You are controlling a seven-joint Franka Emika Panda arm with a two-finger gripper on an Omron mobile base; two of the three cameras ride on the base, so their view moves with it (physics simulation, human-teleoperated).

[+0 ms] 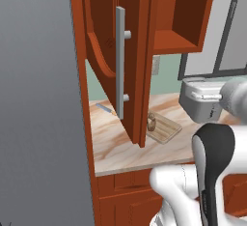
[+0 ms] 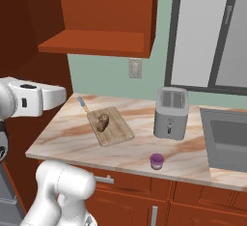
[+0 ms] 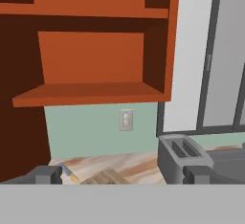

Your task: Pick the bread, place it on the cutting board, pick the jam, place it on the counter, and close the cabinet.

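You have the bread (image 2: 102,121) on the cutting board (image 2: 118,132) and the jam (image 2: 157,161) at the table's (image 2: 140,155) front edge; with your pincer (image 3: 122,175) wide and empty, only the cabinet (image 1: 108,51) door remains open.

I saw a reddish-brown cabinet (image 1: 111,36) with a grey handle (image 1: 120,61), a veined beige-pink counter (image 2: 72,138), a grooved light-wood board (image 2: 111,126), tan-brown bread (image 2: 102,121), a purple jar (image 2: 157,161) and a grey toaster (image 2: 171,112).

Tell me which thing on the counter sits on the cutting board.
The bread; it rests on the cutting board, while the toaster and purple jar stand on bare counter.
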